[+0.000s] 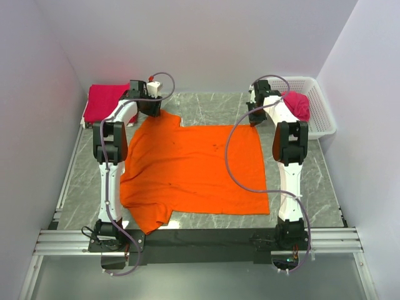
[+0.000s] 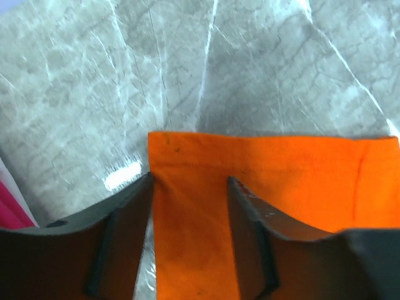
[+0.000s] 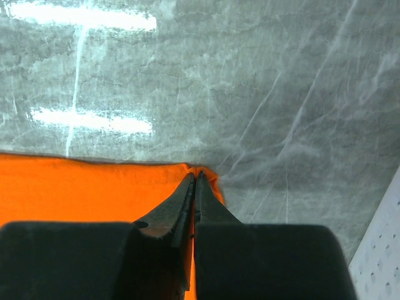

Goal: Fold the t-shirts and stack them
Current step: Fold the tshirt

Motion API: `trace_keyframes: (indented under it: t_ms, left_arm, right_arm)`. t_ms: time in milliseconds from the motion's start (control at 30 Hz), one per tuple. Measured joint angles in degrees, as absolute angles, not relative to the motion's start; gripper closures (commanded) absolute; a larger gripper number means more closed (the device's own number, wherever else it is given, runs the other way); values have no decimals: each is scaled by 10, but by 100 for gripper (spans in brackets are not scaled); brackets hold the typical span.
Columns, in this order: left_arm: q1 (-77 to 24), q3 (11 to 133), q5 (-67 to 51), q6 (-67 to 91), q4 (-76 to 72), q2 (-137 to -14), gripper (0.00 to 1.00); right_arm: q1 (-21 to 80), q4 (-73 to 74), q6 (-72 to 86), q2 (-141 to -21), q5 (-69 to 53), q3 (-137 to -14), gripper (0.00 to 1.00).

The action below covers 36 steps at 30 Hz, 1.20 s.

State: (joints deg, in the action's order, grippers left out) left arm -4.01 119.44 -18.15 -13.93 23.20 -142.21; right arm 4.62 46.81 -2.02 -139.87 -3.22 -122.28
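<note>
The orange t-shirt point(image 1: 194, 169) lies flat on the marble surface point(image 1: 206, 109); right hand point(image 3: 195, 178) pinched closed on its far corner; left hand point(image 2: 190, 179) open astride a sleeve; a pink t-shirt point(image 1: 103, 103) far left, another in the basket point(image 1: 319, 109).

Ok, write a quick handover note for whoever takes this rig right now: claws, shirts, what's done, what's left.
Left claw: open, straddling the orange shirt's far left corner, not gripping.
Right claw: shut on its far right corner.
Orange shirt lies flat, unfolded.
Done: one pink shirt looks folded at the far left; a second pink shirt sits in the basket.
Left to do: grip, fold the orange one, stack it, then the basket one.
</note>
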Motion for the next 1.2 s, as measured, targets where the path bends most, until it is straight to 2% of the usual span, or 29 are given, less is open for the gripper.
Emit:
trace_keyframes:
  t_ms: [67, 100, 167, 200, 400, 700, 867, 1200]
  left_arm:
    - [-42, 1201, -176, -140, 229, -1427, 48]
    - [-42, 1206, -175, -141, 228, -1431, 55]
    - [-42, 1214, -172, -141, 223, -1437, 61]
    - [-42, 1220, -170, -141, 221, -1442, 70]
    - [-43, 1239, -166, -142, 211, -1456, 99]
    - [-44, 1221, -183, -143, 186, -1444, 100]
    - [-44, 1124, -208, -161, 170, -1351, 100]
    - [-30, 1053, -275, -222, 168, -1190, 100]
  right_arm:
    - [46, 468, -23, -1399, -36, -1223, 100]
    - [46, 468, -24, -1399, -38, -1223, 100]
    - [46, 468, -26, -1399, -41, -1223, 100]
    - [46, 467, -27, -1399, -42, -1223, 100]
    - [46, 467, -30, -1399, -42, -1223, 100]
    - [46, 466, -36, -1399, -41, -1228, 100]
    - [46, 465, -46, -1396, -41, -1228, 100]
    - [46, 462, -73, -1336, -43, -1190, 100]
